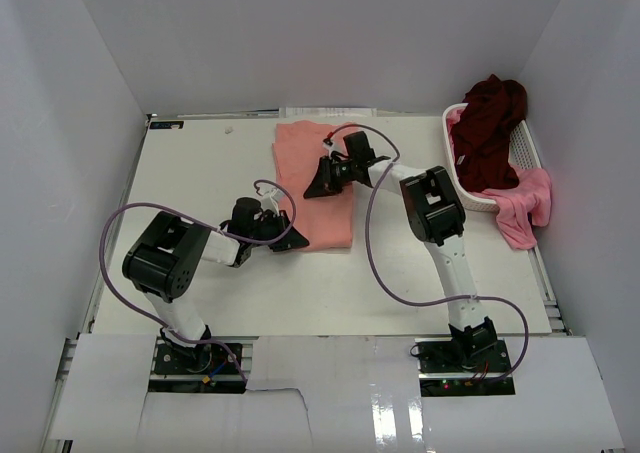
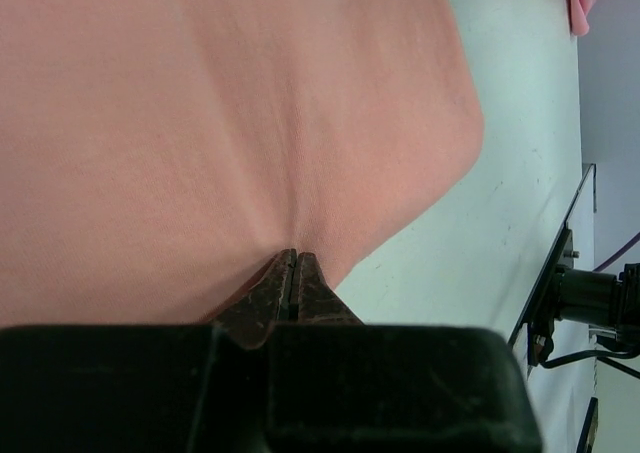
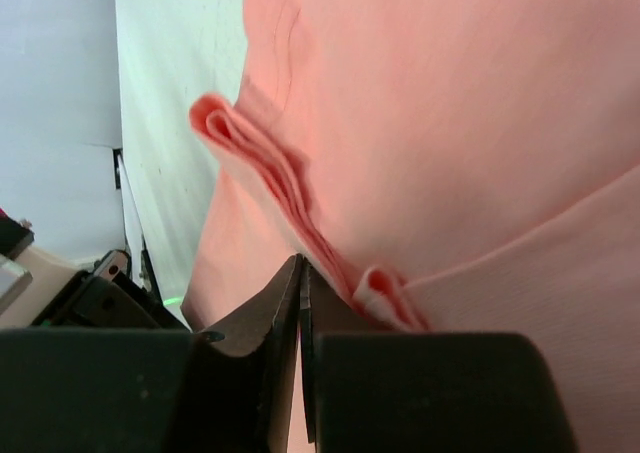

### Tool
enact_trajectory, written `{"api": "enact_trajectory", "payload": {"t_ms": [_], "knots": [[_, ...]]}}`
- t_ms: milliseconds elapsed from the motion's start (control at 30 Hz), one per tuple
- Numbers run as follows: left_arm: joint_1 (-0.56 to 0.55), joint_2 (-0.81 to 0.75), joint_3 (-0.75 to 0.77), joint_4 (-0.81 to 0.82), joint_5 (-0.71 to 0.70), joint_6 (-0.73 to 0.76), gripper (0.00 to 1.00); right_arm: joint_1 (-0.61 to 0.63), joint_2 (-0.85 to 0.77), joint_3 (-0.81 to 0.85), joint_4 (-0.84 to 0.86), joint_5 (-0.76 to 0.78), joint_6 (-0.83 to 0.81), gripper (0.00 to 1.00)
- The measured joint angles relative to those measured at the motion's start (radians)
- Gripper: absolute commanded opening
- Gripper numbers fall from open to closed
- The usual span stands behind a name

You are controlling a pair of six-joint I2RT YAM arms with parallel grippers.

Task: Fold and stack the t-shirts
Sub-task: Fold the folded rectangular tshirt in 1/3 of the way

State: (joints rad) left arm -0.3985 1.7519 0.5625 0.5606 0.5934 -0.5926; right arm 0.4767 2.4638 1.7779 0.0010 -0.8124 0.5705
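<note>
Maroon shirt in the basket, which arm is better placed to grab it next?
Right, likely. The basket with the maroon shirt sits on that arm's side, far from the left arm. The right gripper must first release the salmon shirt.

Closed right claw (image 3: 300,273) at salmon-pink t-shirt (image 3: 450,123)

On white flat table (image 1: 200,173), salmon-pink soft cloth t-shirt (image 1: 312,178) lies ctr-back, white slatted plastic basket (image 1: 527,151) far R w/ dark maroon cloth t-shirt (image 1: 490,123) heaped in it & brighter pink cloth t-shirt (image 1: 525,208) draped over its near-R rim.
</note>
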Motion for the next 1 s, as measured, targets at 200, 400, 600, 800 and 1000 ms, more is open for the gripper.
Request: {"api": "enact_trajectory", "payload": {"t_ms": [200,400,600,800,1000], "knots": [[-0.005,0.0,0.0,0.003,-0.003,0.001,0.0,-0.024,0.075,0.154,-0.049,-0.003,0.0,0.08],[-0.02,0.0,0.0,0.001,-0.002,-0.009,0.0,-0.054,0.103,0.289,-0.13,0.034,-0.033,0.09],[-0.039,0.0,0.004,-0.006,-0.002,-0.028,0.0,-0.073,-0.137,0.086,-0.218,0.094,-0.111,0.62],[-0.049,0.0,0.016,-0.03,-0.003,-0.053,0.0,-0.064,-0.578,-0.281,-0.277,0.147,-0.196,0.96],[-0.051,-0.002,0.027,-0.051,-0.004,-0.063,0.0,-0.06,-0.887,-0.685,-0.324,0.199,-0.22,0.98]]}}
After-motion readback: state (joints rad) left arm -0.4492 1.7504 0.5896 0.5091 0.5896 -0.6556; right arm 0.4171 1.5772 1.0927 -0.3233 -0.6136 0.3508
